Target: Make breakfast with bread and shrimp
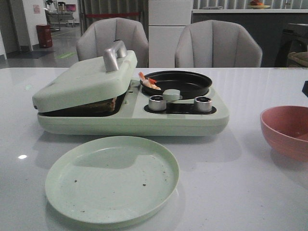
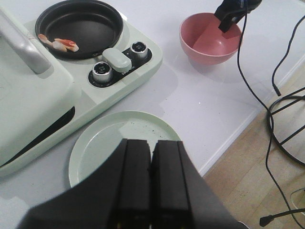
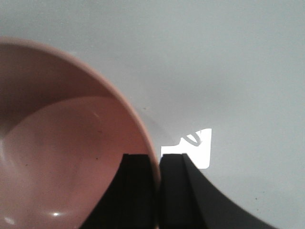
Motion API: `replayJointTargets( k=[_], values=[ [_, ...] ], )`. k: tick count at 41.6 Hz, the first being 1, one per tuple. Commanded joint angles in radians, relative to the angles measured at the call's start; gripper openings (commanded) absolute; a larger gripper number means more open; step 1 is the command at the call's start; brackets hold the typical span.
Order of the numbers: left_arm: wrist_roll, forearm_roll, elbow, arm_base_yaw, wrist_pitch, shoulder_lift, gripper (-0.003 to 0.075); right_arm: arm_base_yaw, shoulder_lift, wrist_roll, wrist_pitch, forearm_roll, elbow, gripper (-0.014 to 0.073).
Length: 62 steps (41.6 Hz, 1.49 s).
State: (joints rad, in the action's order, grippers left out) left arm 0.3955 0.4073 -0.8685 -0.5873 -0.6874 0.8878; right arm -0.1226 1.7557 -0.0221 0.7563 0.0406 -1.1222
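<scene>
The left end effector (image 2: 151,191) hovered with its fingers pressed together, holding nothing, above the near rim of the pale green plate (image 2: 119,143). The right end effector (image 3: 157,191) gripped the rim of the pink bowl (image 3: 57,143). The shrimp (image 1: 149,82) lay in the black pan (image 1: 183,83), against its left edge, long axis slanting toward the knobs (image 1: 157,102). The bread (image 1: 103,105) showed as an edge under the tilted lid (image 1: 86,82). Bare counter (image 1: 250,183) lay between plate and bowl.

Shrimp (image 1: 149,81) lie in the black pan (image 1: 185,83); bread (image 1: 98,104) under the lid (image 1: 84,82).
</scene>
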Motion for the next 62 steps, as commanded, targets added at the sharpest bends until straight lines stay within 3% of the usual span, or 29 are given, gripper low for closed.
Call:
replayJointTargets(
  k=[1,6,9,18,31,57,62],
  values=[
    [-0.009,0.023,-0.026,-0.008,0.073,-0.007,0.01,-0.003,-0.043,0.008,-0.017,0.004,-0.021,0.0248],
    [-0.009,0.023,-0.026,-0.008,0.073,-0.007,0.01,-0.003,-0.097,0.008,-0.03,0.004,-0.021,0.0374],
    [-0.009,0.023,-0.026,-0.008,0.073,-0.007,0.01,-0.003,-0.15,0.008,-0.027,0.004,-0.021,0.0396],
    [-0.009,0.023,-0.026,-0.008,0.073,-0.007,0.01,0.042,-0.349,0.022,0.039,0.004,-0.021,0.0395],
    [-0.009,0.023,-0.026,-0.008,0.073,-0.007,0.01,0.267,-0.672,0.022,0.066,-0.018,0.148,0.0393],
    [-0.009,0.023,-0.026,-0.008,0.077,-0.007,0.01,0.274,-1.355,-0.03,0.124,-0.015,0.569,0.0389],
    [-0.009,0.023,-0.026,-0.008,0.08,-0.007,0.01,0.275,-1.407,-0.03,0.127,-0.015,0.604,0.0292]
  ],
)
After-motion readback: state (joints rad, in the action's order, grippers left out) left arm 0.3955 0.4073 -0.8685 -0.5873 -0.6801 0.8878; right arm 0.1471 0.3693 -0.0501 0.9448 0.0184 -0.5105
